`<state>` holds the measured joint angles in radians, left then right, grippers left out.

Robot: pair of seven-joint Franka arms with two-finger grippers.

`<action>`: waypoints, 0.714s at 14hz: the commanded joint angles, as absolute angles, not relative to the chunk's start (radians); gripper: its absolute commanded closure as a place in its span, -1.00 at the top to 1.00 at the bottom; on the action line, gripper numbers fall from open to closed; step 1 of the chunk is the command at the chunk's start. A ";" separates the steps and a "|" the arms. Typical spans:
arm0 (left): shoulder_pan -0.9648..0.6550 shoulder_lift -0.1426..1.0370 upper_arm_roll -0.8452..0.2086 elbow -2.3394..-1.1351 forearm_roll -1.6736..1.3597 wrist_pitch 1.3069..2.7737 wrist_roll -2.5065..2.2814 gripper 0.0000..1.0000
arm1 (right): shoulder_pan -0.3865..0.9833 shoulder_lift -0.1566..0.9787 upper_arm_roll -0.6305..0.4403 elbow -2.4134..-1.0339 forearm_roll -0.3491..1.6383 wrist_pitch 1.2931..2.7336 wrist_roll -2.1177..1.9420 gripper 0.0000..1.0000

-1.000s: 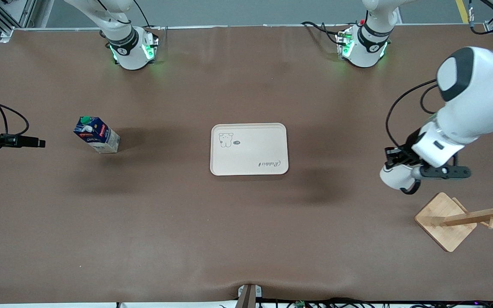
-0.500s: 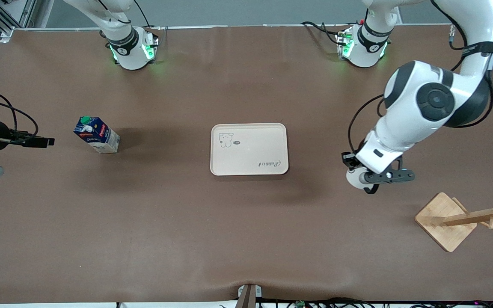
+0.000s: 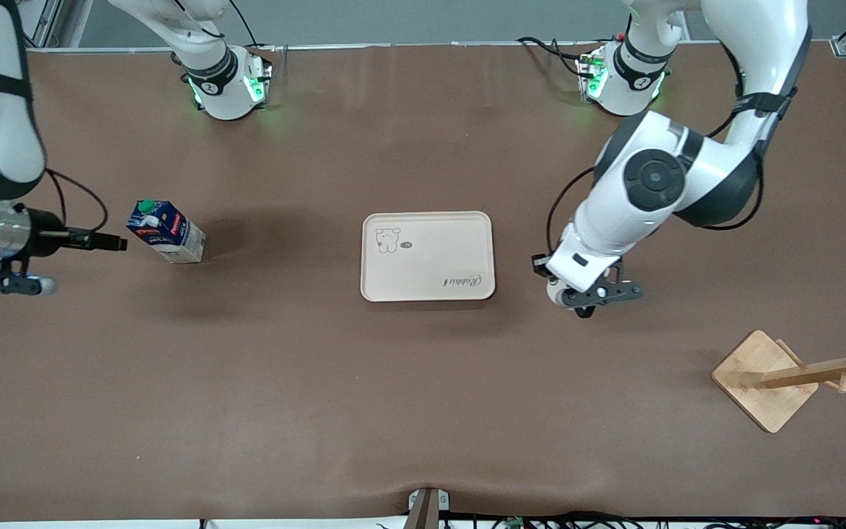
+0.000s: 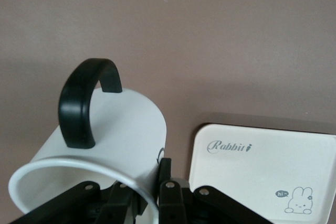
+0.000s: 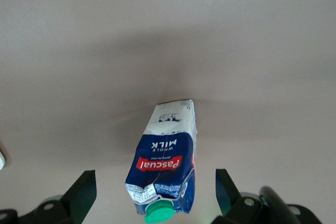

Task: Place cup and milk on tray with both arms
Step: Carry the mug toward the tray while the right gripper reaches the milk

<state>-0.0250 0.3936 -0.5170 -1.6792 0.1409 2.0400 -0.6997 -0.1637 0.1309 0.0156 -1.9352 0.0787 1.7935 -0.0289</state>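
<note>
Left wrist view: cup in left pincer beside tray.

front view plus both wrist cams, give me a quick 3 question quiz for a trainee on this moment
1. True or false: the milk already stands on the tray.
2. Multiple choice: what does the left gripper hold? A) the milk B) the cup C) nothing
3. Fill in: the right gripper is open, with the ____ standing ahead of and below its fingers, not yet gripped.

Key
1. False: the milk stands on the table toward the right arm's end, and nothing is on the tray.
2. B: the left wrist view shows the cup clamped at its rim, over the table beside the tray.
3. milk
</note>
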 commanded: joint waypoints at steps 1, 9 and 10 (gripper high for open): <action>-0.074 0.452 -0.512 -1.618 0.179 2.029 -0.779 -1.00 | -0.152 -0.014 0.015 -2.153 0.081 1.908 -0.040 1.00; -0.208 0.578 -0.508 -1.565 0.178 2.029 -0.968 -1.00 | -0.143 -0.054 0.015 -2.276 0.081 1.988 -0.040 1.00; -0.222 0.595 -0.508 -1.563 0.178 2.029 -0.998 -1.00 | -0.143 -0.061 0.015 -2.298 0.081 2.017 -0.040 1.00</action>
